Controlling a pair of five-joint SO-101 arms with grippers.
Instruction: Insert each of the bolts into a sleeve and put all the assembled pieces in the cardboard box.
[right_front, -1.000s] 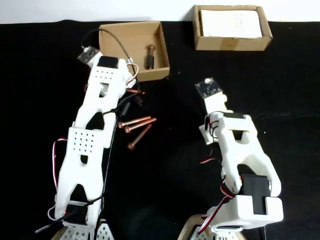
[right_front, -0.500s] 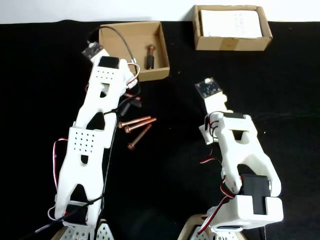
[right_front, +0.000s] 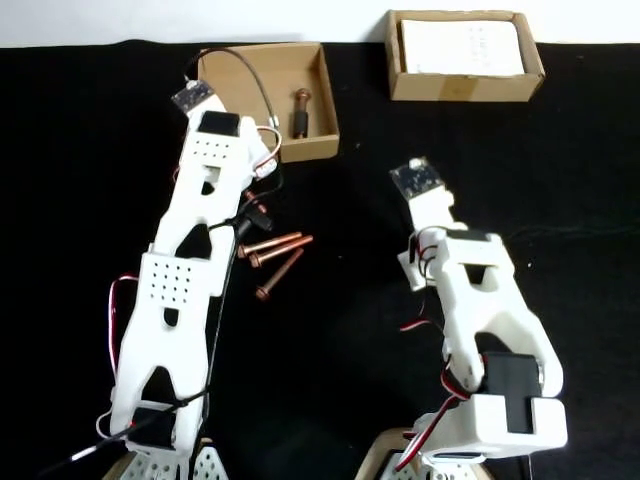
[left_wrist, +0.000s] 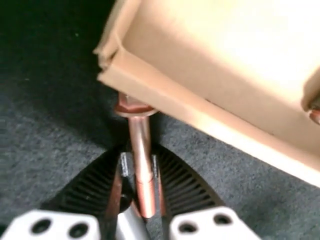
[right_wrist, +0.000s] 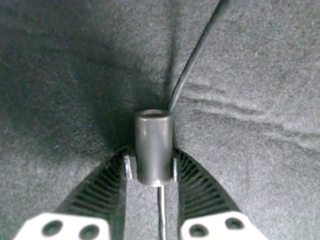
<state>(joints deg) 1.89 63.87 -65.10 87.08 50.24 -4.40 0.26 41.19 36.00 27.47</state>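
Note:
My left gripper (left_wrist: 139, 161) is shut on the shank of a copper bolt (left_wrist: 139, 150). The bolt's head points at the outer wall of the cardboard box (left_wrist: 215, 112) and sits just below its rim. From above, the left arm's wrist (right_front: 222, 150) lies at the front left corner of that cardboard box (right_front: 329, 95), which holds one bolt in a dark sleeve (right_front: 299, 112). Three loose bolts (right_front: 279, 248) lie on the black cloth beside the left arm. My right gripper (right_wrist: 152, 167) is shut on an upright dark sleeve (right_wrist: 152, 145), low over the cloth at centre right.
A second cardboard box (right_front: 465, 88) with a white sheet in it stands at the back right. A black cable (right_wrist: 196, 50) runs across the cloth beyond the held sleeve. The right arm (right_front: 470, 290) fills the table's front right.
The left arm's wrist has swung a little toward the cardboard box, and its gripper has closed on the bolt. The right arm has kept still.

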